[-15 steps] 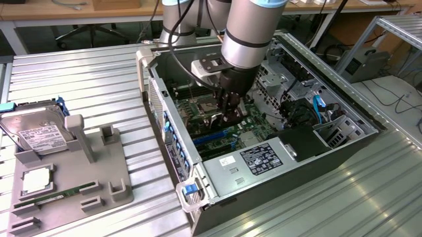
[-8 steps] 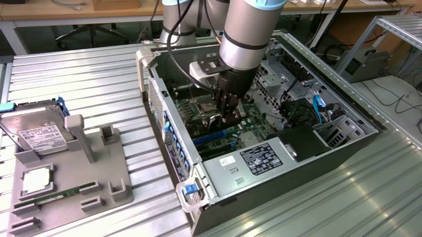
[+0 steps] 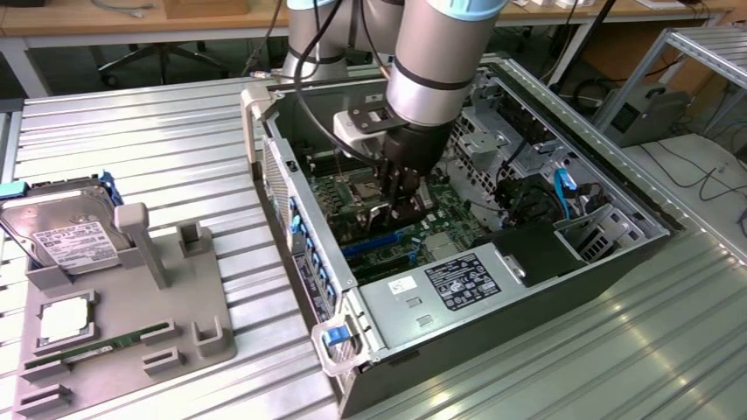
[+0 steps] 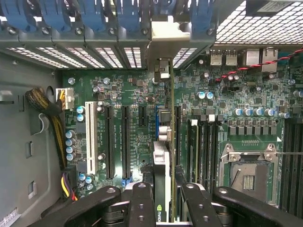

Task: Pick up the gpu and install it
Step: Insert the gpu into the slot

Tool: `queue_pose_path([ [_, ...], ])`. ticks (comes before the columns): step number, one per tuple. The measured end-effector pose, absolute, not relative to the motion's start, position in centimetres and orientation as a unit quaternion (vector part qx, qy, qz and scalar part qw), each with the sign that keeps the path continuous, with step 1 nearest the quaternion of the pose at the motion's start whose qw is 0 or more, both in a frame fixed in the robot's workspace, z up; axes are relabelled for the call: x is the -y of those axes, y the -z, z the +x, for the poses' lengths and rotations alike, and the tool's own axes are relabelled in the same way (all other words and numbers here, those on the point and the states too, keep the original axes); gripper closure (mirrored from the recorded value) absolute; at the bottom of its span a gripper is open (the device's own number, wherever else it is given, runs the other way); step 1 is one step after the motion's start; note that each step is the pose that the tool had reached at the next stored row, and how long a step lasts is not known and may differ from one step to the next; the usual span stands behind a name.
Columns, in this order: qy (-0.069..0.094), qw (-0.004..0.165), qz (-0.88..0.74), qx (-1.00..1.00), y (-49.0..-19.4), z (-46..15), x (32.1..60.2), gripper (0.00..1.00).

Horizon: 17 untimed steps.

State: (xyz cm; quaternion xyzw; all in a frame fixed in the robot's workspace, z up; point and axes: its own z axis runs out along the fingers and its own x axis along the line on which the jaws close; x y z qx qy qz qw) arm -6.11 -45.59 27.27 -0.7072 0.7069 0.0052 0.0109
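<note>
Item: gpu [image 4: 161, 163]. We found it inside the open computer case [image 3: 526, 341], standing edge-on over the motherboard [image 4: 132, 137], its silver bracket [image 4: 165, 40] at the rear slot wall. End effector [image 3: 403, 208]: narrow, fingers [image 4: 142, 203] clamped on the card's two faces. Seating in a slot: we could not tell. Bench [image 3: 140, 122], exterior view's left: grey holder [image 3: 192, 306] carrying hard drive [image 3: 65, 238] and memory stick [image 3: 100, 343]

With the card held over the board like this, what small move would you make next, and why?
Probably ease the gpu straight down: the gripper clamps it edge-on, it looks lined up along the blue slot, and I cannot tell that it is fully seated.
</note>
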Motion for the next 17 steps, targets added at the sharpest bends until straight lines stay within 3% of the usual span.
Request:
queue_pose_path([
  [17, -0.005, 0.011, -0.707, -0.707, -26.92, -6.64, 45.59, 0.73],
])
